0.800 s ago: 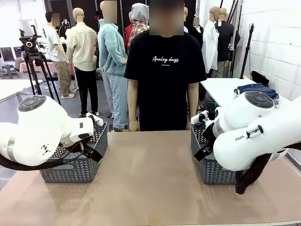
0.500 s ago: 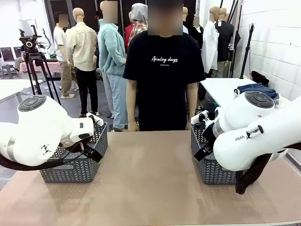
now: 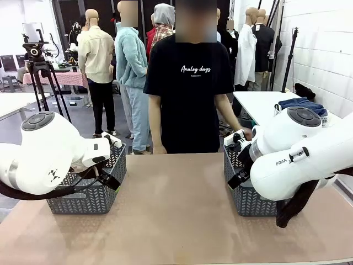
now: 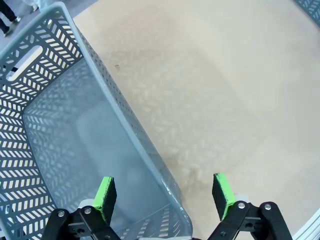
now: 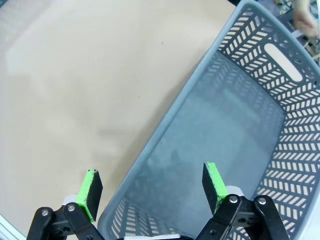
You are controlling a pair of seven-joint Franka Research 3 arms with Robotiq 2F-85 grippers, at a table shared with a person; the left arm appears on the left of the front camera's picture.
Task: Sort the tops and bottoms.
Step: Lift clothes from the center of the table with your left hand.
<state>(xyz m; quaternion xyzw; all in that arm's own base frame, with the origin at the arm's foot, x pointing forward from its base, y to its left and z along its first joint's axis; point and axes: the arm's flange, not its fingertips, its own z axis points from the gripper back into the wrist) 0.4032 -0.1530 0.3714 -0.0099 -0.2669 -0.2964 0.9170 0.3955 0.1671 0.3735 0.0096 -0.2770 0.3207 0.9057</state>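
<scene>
Both left pincer [image 4: 163, 192] and right pincer [image 5: 152, 187] stay spread while the person's hand [image 3: 245, 132] now nears the right basket [image 3: 241, 203].

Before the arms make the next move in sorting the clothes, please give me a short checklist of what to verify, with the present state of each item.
1. The left gripper is open and holds nothing: ok. It hangs over the rim of the left basket.
2. The right gripper is open and holds nothing: ok. It hangs over the rim of the right basket.
3. Both baskets are empty inside: ok.
4. A garment lies on the table, ready to pick: not ok. None lies between the baskets.
5. The person's hand is away from the arms: not ok. It is beside the far end of the right basket.
</scene>
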